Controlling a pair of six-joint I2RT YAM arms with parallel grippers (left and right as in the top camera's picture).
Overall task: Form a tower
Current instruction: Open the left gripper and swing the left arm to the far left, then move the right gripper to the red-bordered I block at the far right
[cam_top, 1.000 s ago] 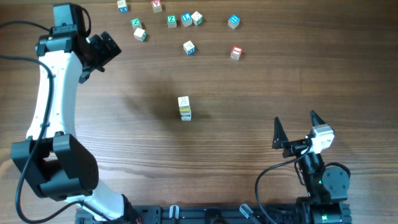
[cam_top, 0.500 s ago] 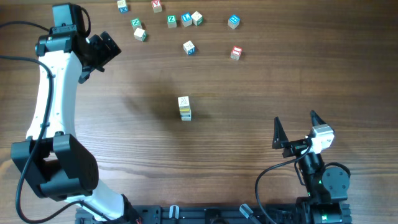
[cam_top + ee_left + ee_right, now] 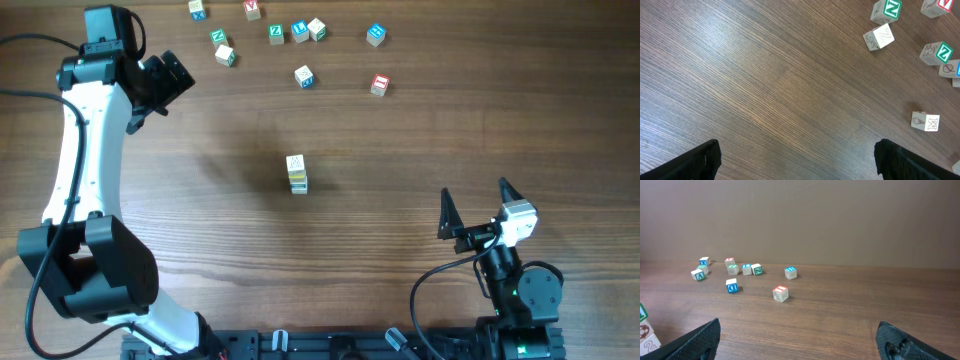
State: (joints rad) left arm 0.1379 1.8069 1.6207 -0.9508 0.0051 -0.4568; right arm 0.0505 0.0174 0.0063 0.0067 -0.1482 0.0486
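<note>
Tower (image 3: 296,173) at table (image 3: 420,140) centre; loose cubes (image 3: 303,76) near far edge; left gripper (image 3: 172,82) at far-left corner, right gripper (image 3: 474,190) near front edge; both jaws spread.

Matt dark wood-grain table (image 3: 400,150), pale wooden tower (image 3: 296,173) with painted faces

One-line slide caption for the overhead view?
Cube tower stands at centre, loose letter cubes scattered beyond; left gripper and right gripper open, away from it.
</note>
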